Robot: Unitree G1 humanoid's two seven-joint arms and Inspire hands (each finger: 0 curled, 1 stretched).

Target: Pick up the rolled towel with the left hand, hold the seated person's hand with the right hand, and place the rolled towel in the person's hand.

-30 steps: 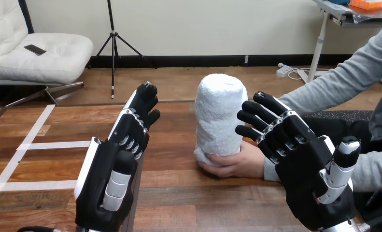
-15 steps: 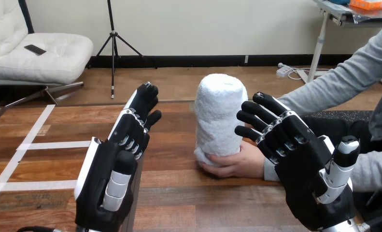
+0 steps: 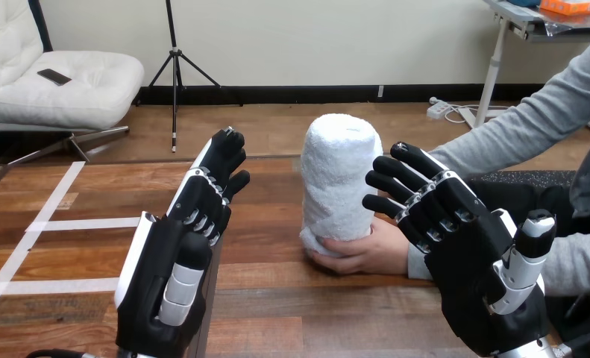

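Left robot hand [image 3: 180,261] is raised over the worktop [image 3: 90,194], back plates facing left, fingers straight and a bit spread, thumb tucked along the palm side, so it is open with nothing in it. Right robot hand [image 3: 463,253] is raised the same way on the other side, fingers straight and fanned toward the left robot hand, thumb up at its outer edge; also open and holding nothing. The rolled towel [image 3: 339,171], white, stands upright between the two robot hands, well apart from the left robot hand's fingertips and just beside the right robot hand's fingertips, which overlap its edge in the head view; cannot tell if they touch it. The towel's bottom end sits in the person's hand [image 3: 370,250], which lies on the worktop with its fingers curled round the towel's base. That hand is just beside and partly behind the right robot hand's fingers; cannot tell contact there, and no robot finger is seen curled round it. White tape strips [image 3: 60,224] run across the worktop on the outer side of the left robot hand.
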